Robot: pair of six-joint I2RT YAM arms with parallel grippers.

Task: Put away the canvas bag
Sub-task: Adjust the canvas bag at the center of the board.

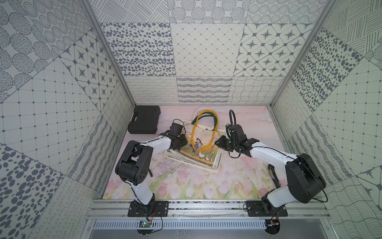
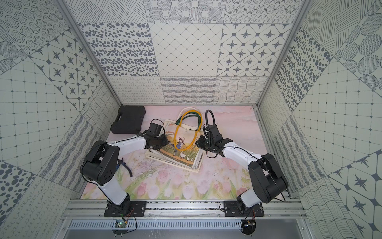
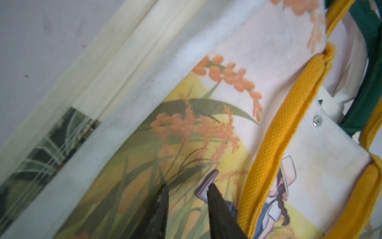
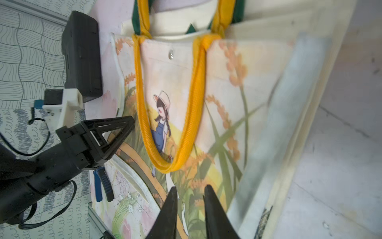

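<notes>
- Left wrist view: our left gripper (image 3: 187, 186) hangs slightly open and empty over the bag (image 3: 227, 103), which lies flat atop a stack (image 1: 216, 166) mid-table.
- Our right gripper (image 4: 190, 187) is ajar too, holding nothing.
- If we pinch too deep, the stack could drag along.
- That loose handle (image 4: 195, 103) may snag a finger.
</notes>
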